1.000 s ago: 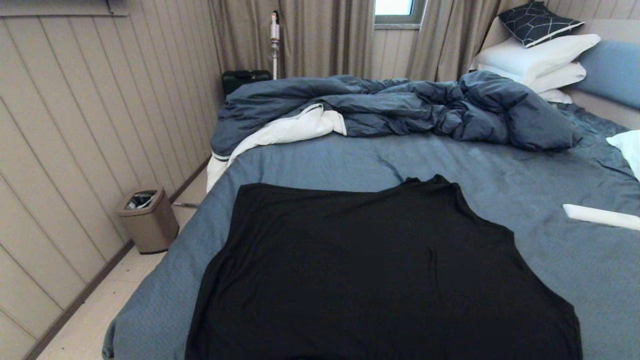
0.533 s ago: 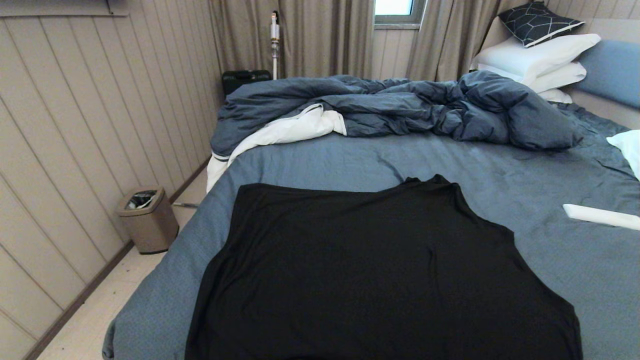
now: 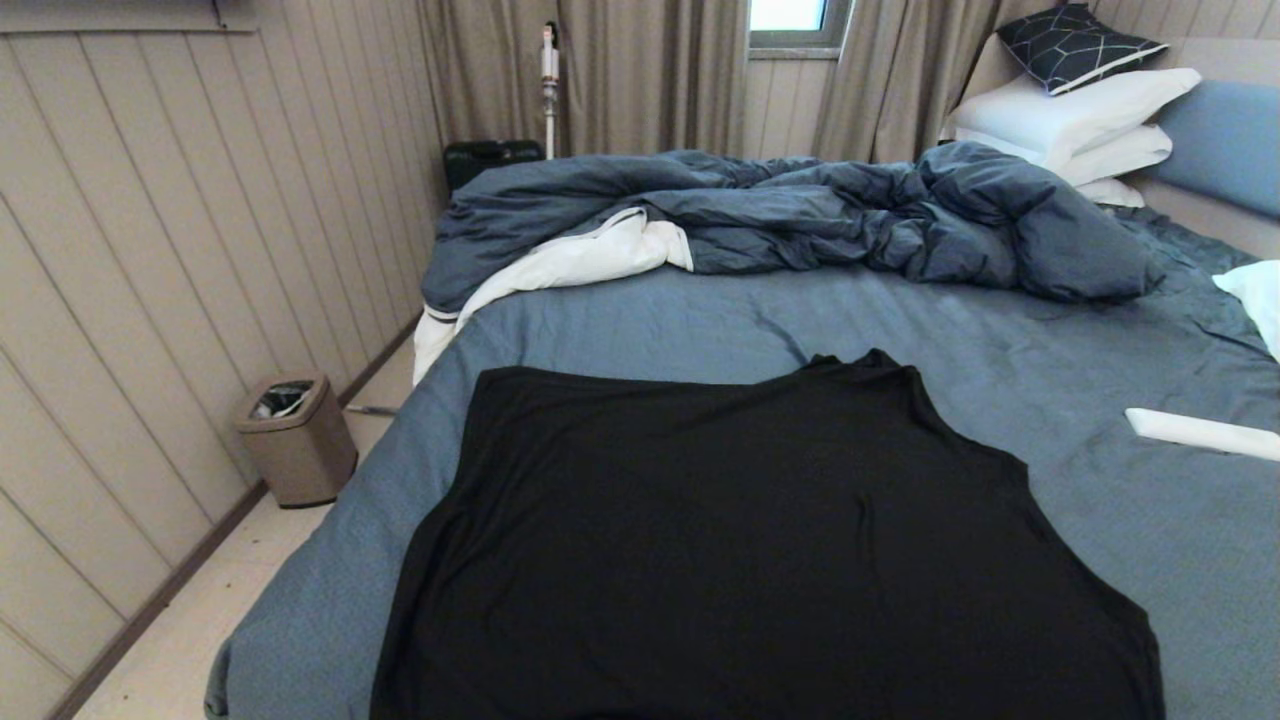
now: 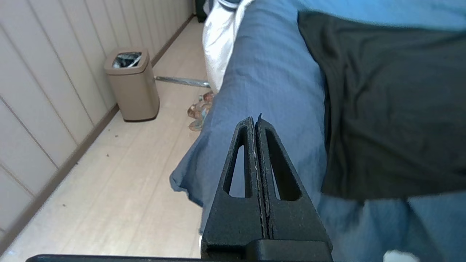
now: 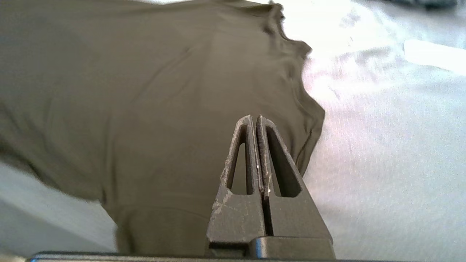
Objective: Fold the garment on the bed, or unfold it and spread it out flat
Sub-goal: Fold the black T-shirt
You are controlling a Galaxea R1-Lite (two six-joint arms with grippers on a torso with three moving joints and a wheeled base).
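Observation:
The black garment (image 3: 760, 550) lies spread nearly flat on the bed's slate-blue sheet (image 3: 640, 320), plain side up, no print or lettering showing. Its near hem runs out of the head view. Neither arm appears in the head view. My left gripper (image 4: 255, 120) is shut with nothing in it, hovering above the bed's left edge beside the garment (image 4: 393, 102). My right gripper (image 5: 254, 118) is shut and empty too, above the garment's (image 5: 145, 91) right side near its edge.
A rumpled dark blue duvet (image 3: 800, 215) with white lining lies across the far bed. White pillows (image 3: 1075, 125) and a patterned cushion (image 3: 1075, 45) sit far right. A white flat object (image 3: 1200, 432) lies on the sheet at right. A tan bin (image 3: 297, 440) stands on the floor left.

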